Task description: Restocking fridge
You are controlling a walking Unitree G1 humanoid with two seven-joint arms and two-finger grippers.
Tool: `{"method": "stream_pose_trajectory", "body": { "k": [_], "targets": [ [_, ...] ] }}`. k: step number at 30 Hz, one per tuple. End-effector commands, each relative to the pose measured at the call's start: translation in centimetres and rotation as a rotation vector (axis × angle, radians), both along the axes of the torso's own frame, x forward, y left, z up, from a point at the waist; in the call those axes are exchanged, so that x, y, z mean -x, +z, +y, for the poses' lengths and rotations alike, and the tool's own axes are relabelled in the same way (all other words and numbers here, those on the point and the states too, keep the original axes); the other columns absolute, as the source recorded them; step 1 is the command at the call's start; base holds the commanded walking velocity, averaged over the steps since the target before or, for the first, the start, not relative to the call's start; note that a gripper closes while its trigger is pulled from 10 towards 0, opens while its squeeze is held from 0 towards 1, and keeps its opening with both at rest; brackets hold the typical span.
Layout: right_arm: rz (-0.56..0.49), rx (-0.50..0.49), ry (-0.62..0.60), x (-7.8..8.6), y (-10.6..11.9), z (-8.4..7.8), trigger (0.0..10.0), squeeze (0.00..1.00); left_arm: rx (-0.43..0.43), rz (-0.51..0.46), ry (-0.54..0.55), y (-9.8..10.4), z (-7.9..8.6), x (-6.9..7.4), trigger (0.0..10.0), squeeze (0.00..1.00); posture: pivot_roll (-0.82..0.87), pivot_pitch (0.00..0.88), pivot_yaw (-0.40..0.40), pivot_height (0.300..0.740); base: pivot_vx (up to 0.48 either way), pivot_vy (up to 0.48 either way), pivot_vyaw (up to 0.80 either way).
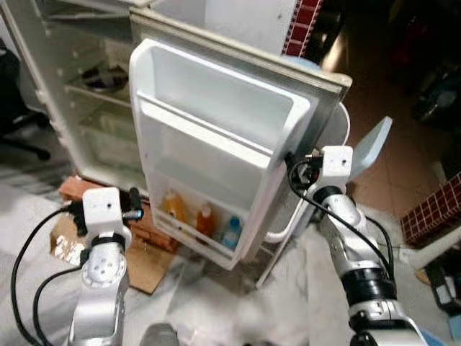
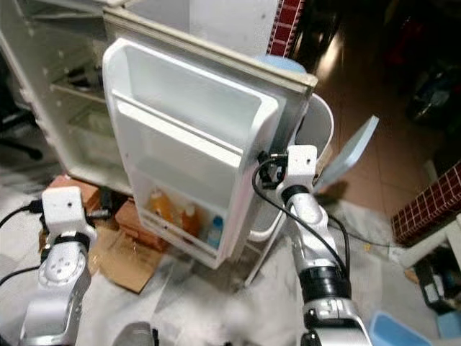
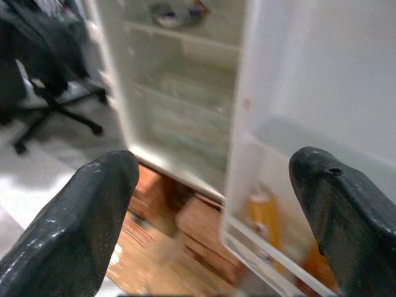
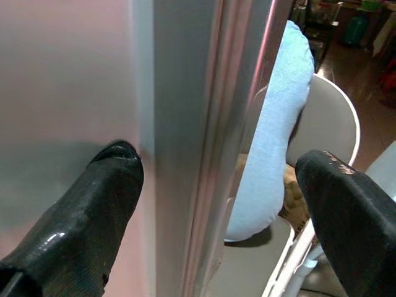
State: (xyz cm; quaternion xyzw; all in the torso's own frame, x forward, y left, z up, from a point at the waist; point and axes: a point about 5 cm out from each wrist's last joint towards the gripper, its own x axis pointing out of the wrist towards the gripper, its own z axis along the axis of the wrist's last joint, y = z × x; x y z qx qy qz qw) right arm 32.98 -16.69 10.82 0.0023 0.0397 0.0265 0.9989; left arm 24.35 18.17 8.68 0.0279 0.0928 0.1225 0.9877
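2 spread fingers of your right gripper (image 4: pixel 216 204) straddle the fridge door's (image 1: pixel 216 137) rigid, slick edge; take hold there. Left gripper (image 3: pixel 210 216) open, empty, near the bottles (image 1: pixel 205 220).

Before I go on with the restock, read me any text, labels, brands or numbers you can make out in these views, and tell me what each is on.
No text can be read in any view.
Orange bottles in the fridge door's bottom rack: labels too blurred.
Blue-capped bottle beside them: label too small and blurred.
Cardboard on the floor: some print, unreadable.
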Motion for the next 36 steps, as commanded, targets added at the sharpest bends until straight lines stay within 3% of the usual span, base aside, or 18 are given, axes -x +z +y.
{"method": "stream_pose_trajectory", "body": {
  "k": [1,14,19,22,24,27,30,33,35,36],
  "targets": [
    [-0.018,0.0,-0.003,-0.7,0.7,0.2,10.0,0.0,0.017,0.019,-0.001,-0.1,0.0,0.0,10.0,0.0,0.1,0.0,-0.108,0.74,0.0,0.0,0.76],
    [-0.049,0.0,-0.004,-1.6,1.5,0.5,10.0,0.0,0.064,0.087,-0.013,-0.6,-0.4,0.1,10.0,0.0,0.11,0.0,-0.1,0.74,0.0,-0.333,0.6],
    [-0.047,0.0,-0.023,-1.9,1.5,0.2,10.0,0.0,0.046,0.106,-0.006,-0.7,-0.1,0.4,10.0,0.0,0.12,0.0,-0.1,0.74,0.0,0.0,0.0],
    [-0.054,0.006,-0.048,-2.3,1.8,-0.1,10.0,0.0,0.006,0.136,0.024,-1.1,0.8,1.1,10.0,0.0,0.12,0.0,-0.1,0.74,0.0,0.0,0.0],
    [-0.064,-0.002,-0.073,-3.1,2.5,0.0,10.0,0.0,-0.022,0.242,0.072,-2.5,2.8,2.7,10.0,0.0,0.13,0.0,-0.1,0.74,0.0,0.0,0.0],
    [-0.071,-0.028,-0.079,-3.7,3.0,0.5,10.0,0.0,-0.013,0.341,0.099,-3.9,4.0,4.0,10.0,0.0,0.14,0.0,-0.103,0.74,0.0,0.0,0.0],
    [-0.093,-0.116,-0.014,-4.6,4.5,3.3,10.0,0.0,0.016,0.519,0.083,-6.7,5.6,7.0,10.0,0.0,0.16,0.0,-0.11,0.74,0.0,0.0,0.0],
    [-0.119,-0.144,0.052,-4.8,5.5,5.6,10.0,0.0,0.005,0.57,0.103,-8.0,6.5,8.4,10.0,0.0,0.17,0.0,-0.113,0.74,0.0,0.0,0.0],
    [-0.131,-0.19,0.108,-4.8,6.1,7.3,10.0,0.0,0.076,0.571,0.131,-8.8,6.7,9.0,10.0,0.0,0.17,0.0,-0.115,0.74,0.0,0.0,0.0],
    [-0.134,-0.214,0.163,-4.7,6.6,8.9,10.0,0.0,0.112,0.586,0.163,-9.4,7.0,9.4,10.0,0.0,0.17,0.0,-0.119,0.74,0.0,0.0,0.0]
  ]
}}
